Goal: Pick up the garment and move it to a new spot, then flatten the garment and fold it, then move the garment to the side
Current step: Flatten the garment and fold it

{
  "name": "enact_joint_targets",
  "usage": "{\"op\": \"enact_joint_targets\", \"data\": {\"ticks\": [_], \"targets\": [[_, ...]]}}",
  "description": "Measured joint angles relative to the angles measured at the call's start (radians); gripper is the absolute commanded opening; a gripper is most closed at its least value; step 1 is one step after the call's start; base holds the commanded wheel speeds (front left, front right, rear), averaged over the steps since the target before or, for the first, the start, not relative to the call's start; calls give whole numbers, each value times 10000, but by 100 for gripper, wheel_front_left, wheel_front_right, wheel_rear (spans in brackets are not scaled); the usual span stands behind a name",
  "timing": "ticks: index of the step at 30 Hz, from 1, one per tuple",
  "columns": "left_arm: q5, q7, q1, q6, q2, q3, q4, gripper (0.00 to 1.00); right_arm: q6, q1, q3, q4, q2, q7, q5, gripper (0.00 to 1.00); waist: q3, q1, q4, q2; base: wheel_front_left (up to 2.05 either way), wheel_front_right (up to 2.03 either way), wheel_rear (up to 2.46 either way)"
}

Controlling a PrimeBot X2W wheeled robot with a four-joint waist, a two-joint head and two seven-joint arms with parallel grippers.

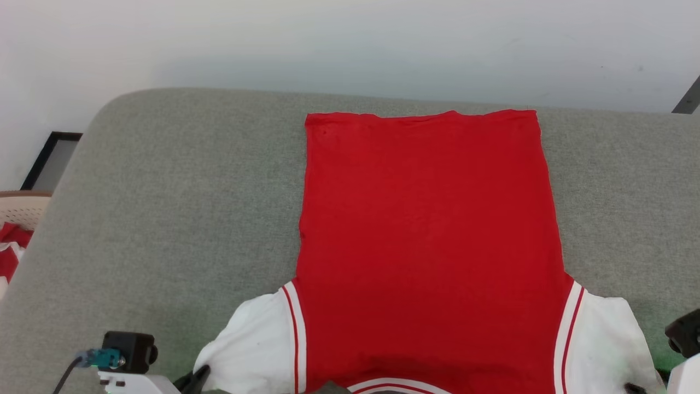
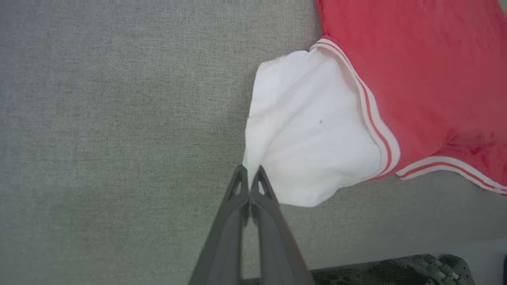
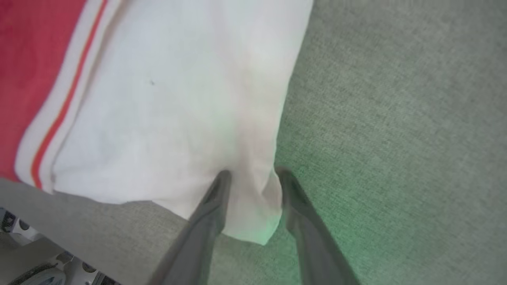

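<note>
Red cloth lies in the middle of the head view. It is the garment (image 1: 432, 230), spread flat on the grey surface (image 1: 164, 191). Its plain red side is up and its two white sleeves are at the near end. The left hand (image 1: 197, 378) sits at the bottom, just beside the left sleeve. At the left edge is a pale basket (image 1: 22, 207) with a red and white cloth (image 1: 11, 241) in it.

In the left wrist view, the left hand's two fingers (image 2: 231, 213) are pressed together. Their tips pinch the edge of the white sleeve. The red part of the garment is at the upper right of that view.

In the right wrist view, the right hand (image 3: 253, 178) has its fingers apart. One finger lies on the other white sleeve. The other finger is at the sleeve's edge, over the grey surface. The sleeve's corner is between them.
</note>
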Motion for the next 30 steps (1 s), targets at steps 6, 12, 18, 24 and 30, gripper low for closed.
{"op": "enact_joint_targets", "data": {"ticks": [6, 12, 18, 24, 30], "targets": [[150, -198, -81, -2, -148, -40, 125, 0, 0, 7, -489, -466, 127, 454, -132, 100, 60, 0, -41, 0, 0, 0, 0], [165, -301, -84, -50, -288, -77, 142, 0, 0, -26, -1467, -1720, 42, 918, -368, 100, 124, 0, -41, 0, 0, 0, 0], [301, -378, -199, -61, -378, -132, 65, 0, 0, -806, -2522, -3216, 211, 1053, -1185, 100, 229, 0, 35, 0, 0, 0, 0], [568, -466, -663, -192, -639, -244, 4, 0, 0, -2549, -3020, -2907, 865, 257, -2222, 100, 521, 0, 276, 0, 0, 0, 0], [917, -489, -1401, -506, -1135, -508, 125, 0, 0, -4803, -2782, -732, 1492, -4, -2656, 100, 964, 0, 727, 0, 0, 0, 0]]}}
